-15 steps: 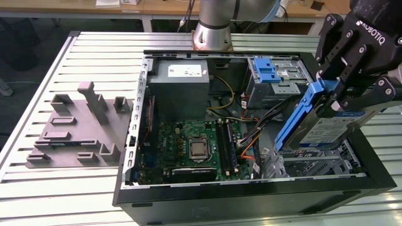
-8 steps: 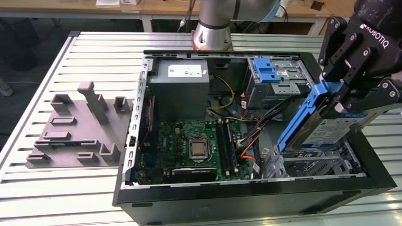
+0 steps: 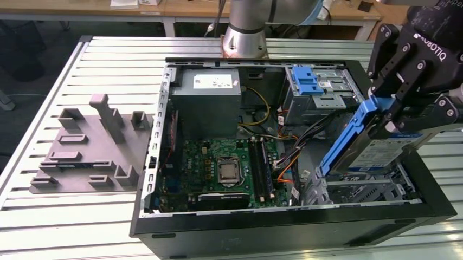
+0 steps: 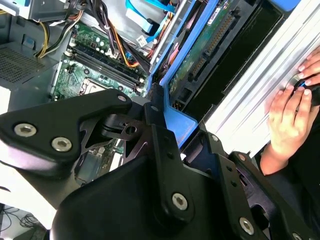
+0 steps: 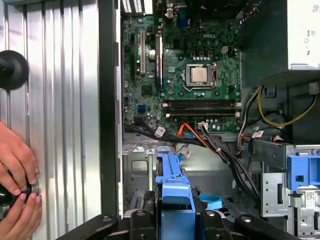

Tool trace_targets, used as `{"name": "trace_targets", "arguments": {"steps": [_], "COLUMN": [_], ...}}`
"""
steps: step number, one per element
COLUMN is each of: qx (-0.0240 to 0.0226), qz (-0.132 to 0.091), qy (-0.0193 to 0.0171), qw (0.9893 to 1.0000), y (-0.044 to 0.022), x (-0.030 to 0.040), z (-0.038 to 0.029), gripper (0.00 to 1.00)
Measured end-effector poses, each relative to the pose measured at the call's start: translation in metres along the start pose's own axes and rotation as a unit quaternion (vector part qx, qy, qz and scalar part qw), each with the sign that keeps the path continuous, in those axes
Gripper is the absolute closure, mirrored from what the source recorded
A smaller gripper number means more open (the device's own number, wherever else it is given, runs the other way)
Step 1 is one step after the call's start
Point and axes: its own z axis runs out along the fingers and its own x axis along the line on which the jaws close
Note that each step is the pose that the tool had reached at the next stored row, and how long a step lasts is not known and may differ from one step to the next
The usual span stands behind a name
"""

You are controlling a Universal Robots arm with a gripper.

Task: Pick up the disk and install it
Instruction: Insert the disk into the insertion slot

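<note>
My gripper [image 3: 394, 122] hangs over the right end of the open computer case [image 3: 289, 222] in the exterior view, shut on the disk [image 3: 376, 154]. The disk is tilted steeply, one blue rail [image 3: 346, 142] facing the case's inside and its blue-and-white label showing. Its lower end sits just above the metal drive cage [image 3: 365, 189]. In the second wrist view the disk's green circuit board [image 4: 200, 55] and blue rail [image 4: 175, 120] run out from between the black fingers [image 4: 160, 145]. In the first wrist view the blue rail [image 5: 172, 182] points up the picture, toward the cables and motherboard.
Inside the case lie the motherboard [image 3: 224, 168], cable bundles [image 3: 289, 157], a grey metal box [image 3: 210, 95] and a blue latch [image 3: 307, 81]. A grey fixture plate [image 3: 87, 151] lies at the exterior view's left. A person's hands [image 5: 17, 175] rest on the slatted table beside the case.
</note>
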Motion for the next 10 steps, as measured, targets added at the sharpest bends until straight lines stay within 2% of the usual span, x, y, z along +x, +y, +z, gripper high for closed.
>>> {"name": "trace_targets", "arguments": {"steps": [10], "qx": [0.0], "qz": [0.0], "qy": [0.0], "qw": [1.0], "y": [-0.0003], "x": [0.001], "z": [0.0052], "gripper": [0.64]}}
